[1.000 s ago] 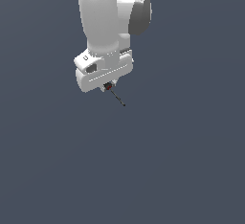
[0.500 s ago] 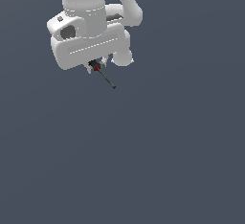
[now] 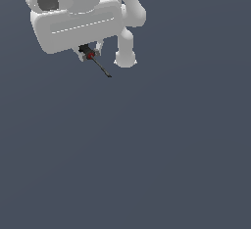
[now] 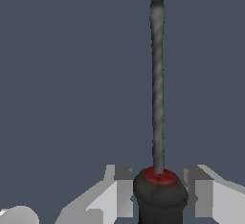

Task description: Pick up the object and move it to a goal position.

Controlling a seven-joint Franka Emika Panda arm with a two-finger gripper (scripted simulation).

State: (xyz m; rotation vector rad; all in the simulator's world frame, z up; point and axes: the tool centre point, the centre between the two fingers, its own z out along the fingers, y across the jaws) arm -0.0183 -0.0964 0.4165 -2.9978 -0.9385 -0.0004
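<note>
The object is a thin black rod [image 3: 101,68] with a thicker black handle and a small red band. In the exterior view it hangs under the white gripper [image 3: 89,53] at the upper left, its tip slanting down toward the exterior view's right. The gripper is shut on the handle, well above the grey floor. In the wrist view the handle [image 4: 160,196] sits between the two white fingers [image 4: 117,196], the red band [image 4: 159,175] shows at its front, and the rod [image 4: 157,84] juts straight out from the gripper [image 4: 160,194].
The white arm's links [image 3: 128,22] stand just behind and to the exterior view's right of the gripper. The plain dark grey floor [image 3: 147,164] fills everything else in both views.
The gripper has risen and moved toward the exterior view's left with the rod in its grip. The hand has turned, so it now looks broader and closer.
</note>
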